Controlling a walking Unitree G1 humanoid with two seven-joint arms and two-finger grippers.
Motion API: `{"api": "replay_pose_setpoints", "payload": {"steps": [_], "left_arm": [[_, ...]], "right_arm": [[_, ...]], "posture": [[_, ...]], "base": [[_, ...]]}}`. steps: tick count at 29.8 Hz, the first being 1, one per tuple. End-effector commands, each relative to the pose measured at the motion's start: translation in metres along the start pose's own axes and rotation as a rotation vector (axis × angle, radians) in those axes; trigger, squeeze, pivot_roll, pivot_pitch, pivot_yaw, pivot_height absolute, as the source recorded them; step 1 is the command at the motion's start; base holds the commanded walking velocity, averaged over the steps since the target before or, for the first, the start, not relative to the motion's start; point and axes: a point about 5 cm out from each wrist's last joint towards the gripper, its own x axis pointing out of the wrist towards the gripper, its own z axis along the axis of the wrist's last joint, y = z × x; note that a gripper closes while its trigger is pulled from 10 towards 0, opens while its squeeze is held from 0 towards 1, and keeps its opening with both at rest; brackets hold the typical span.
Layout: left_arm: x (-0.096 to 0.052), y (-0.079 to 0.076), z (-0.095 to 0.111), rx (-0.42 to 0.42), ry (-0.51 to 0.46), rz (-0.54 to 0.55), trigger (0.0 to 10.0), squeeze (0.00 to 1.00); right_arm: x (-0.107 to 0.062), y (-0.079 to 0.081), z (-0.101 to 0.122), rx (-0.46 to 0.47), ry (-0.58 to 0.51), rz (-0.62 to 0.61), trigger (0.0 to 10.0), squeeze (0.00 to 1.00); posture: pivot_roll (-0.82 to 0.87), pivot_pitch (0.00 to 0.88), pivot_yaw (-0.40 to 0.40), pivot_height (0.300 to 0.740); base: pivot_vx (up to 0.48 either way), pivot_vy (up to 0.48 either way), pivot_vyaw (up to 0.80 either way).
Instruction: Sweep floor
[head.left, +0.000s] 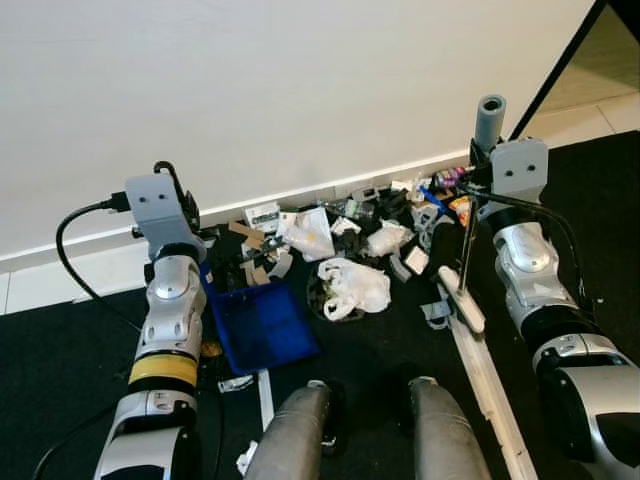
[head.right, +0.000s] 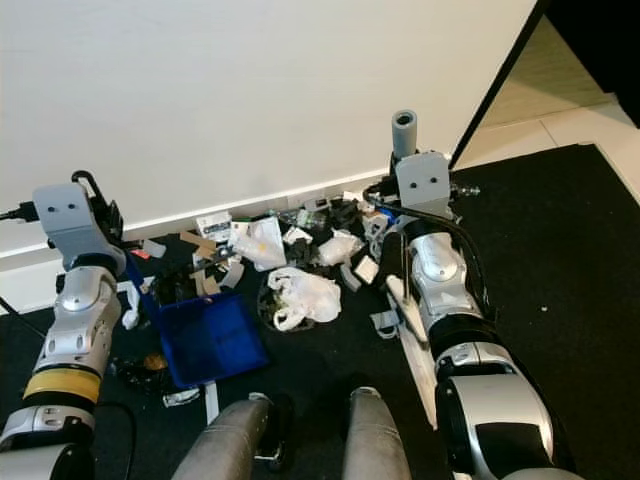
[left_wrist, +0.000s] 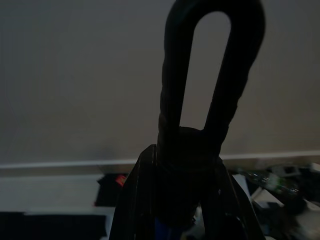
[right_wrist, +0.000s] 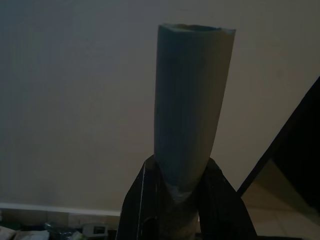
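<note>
Both grippers are clamped on tool handles, each arm raised with the forearm reaching forward toward the white wall (head.left: 300, 90). On the robot's left, the left gripper (left_wrist: 180, 165) has its black fingers closed around the dark looped handle (left_wrist: 212, 70) of the blue dustpan (head.left: 262, 325) — the loop rises straight up past the fingers in the wrist view, and the wrist camera block sits high above the bent silver forearm. The dustpan's tray rests on the dark carpet (head.left: 70, 370) just beside that arm, open side toward the litter. On the robot's right, the right gripper (right_wrist: 180, 190) grips the grey broom handle (right_wrist: 192, 105), whose cut end stands well above the fingers; from the head views the handle top (head.left: 489, 120) pokes up over the wrist, and the white broom head (head.left: 462, 290) lies low beside the forearm. Between the two arms, against the skirting, sits the pile of rubbish (head.left: 350, 250) — crumpled white bags, card scraps, wrappers and dark bits — spread from the dustpan's far edge across to the broom. A white strip (head.left: 490, 385) runs along the carpet by the right arm, and the robot's two grey legs (head.left: 365, 435) stand below the pile.
</note>
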Motion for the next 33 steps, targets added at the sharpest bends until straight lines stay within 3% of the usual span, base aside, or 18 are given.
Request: {"api": "replay_pose_setpoints", "payload": {"steps": [1,5,11,20,26,31,33], "left_arm": [[-0.002,-0.009,-0.004,-0.076,0.021,-0.041,10.0,0.00],[-0.001,-0.018,-0.003,-0.091,0.020,-0.076,10.0,0.00],[-0.004,-0.048,-0.008,-0.184,0.083,-0.202,10.0,0.00],[-0.010,-0.072,-0.007,-0.259,0.111,-0.287,10.0,0.00],[-0.010,-0.082,-0.001,-0.308,0.103,-0.324,10.0,0.00],[-0.011,-0.089,0.002,-0.332,0.100,-0.375,10.0,0.00],[-0.015,-0.097,0.003,-0.321,0.094,-0.455,10.0,0.00]], "right_arm": [[-0.001,0.000,-0.001,-0.028,-0.012,0.003,10.0,0.00],[-0.003,0.003,-0.003,0.002,-0.010,0.005,10.0,0.00],[-0.004,0.018,-0.006,0.098,0.001,0.012,10.0,0.00],[-0.003,0.025,-0.009,0.234,0.048,0.007,10.0,0.00],[0.000,0.040,-0.004,0.241,0.033,0.070,10.0,0.00],[0.000,0.043,-0.003,0.241,0.032,0.089,10.0,0.00],[0.001,0.046,-0.002,0.245,0.035,0.117,10.0,0.00]], "posture": [[0.04,0.330,0.076,0.740],[0.05,0.336,0.079,0.740],[0.08,0.323,0.096,0.740],[0.10,0.286,0.095,0.740],[0.10,0.263,0.090,0.740],[0.10,0.260,0.087,0.740],[0.10,0.256,0.080,0.740]], "base": [[0.000,0.000,0.00],[0.000,0.000,0.00],[0.000,0.000,0.00],[0.000,0.000,0.00],[0.000,0.000,0.00],[0.000,0.000,0.00],[0.000,0.000,0.00]]}}
